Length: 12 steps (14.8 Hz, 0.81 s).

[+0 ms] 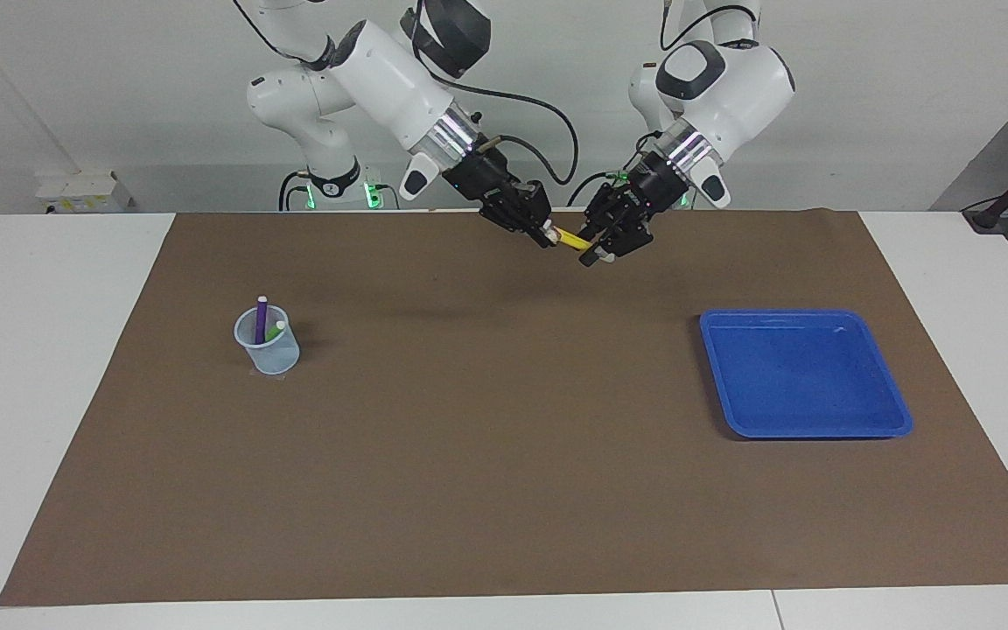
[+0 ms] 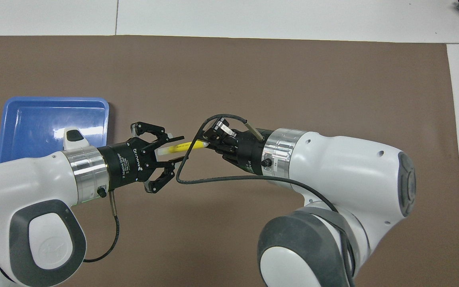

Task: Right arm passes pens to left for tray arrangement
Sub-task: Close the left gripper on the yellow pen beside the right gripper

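In overhead view, left pincer [image 2: 175, 149] brackets yellow pen [image 2: 181, 147]; cup [image 1: 267, 341] unseen.

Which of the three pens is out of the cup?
The yellow pen, held in the air by the right claw; the purple pen and green pen stand in the cup.

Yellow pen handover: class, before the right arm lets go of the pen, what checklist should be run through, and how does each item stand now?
1. Right claw shut on the yellow pen, held in the air over the mat: ok.
2. Left claw set around the pen's pale end: ok.
3. Left claw gripping the pen firmly enough to take it: not yet, still closing.
4. Blue tray lying flat at the left arm's end of the table, no pen in it: ok.
5. Purple pen and green pen standing in the cup, waiting: ok.
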Motion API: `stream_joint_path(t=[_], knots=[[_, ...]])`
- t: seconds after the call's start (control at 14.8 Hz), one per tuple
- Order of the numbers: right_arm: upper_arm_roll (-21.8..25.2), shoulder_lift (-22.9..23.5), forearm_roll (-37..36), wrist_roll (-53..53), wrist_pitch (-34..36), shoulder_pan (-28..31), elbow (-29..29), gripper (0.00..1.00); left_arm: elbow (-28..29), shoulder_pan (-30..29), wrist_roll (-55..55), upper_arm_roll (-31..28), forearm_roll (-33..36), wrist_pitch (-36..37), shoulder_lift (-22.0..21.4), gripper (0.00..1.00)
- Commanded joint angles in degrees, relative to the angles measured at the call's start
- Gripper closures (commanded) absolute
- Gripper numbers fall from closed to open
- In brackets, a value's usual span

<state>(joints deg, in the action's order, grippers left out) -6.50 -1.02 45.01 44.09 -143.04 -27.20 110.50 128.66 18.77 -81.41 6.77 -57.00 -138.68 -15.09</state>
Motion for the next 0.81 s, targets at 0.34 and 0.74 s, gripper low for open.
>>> stream_joint_path(t=[0.34,0.74], knots=[[-0.01,-1.36,1.75,-0.24,-1.27,0.04,1.64,1.0,0.46,-0.05,-0.42,-0.26,0.75,3.32,-1.34,1.0],[-0.01,-1.09,1.75,0.03,-0.75,0.57,1.12,1.0,0.19,-0.14,-0.51,-0.26,2.42,4.03,-1.34,1.0]])
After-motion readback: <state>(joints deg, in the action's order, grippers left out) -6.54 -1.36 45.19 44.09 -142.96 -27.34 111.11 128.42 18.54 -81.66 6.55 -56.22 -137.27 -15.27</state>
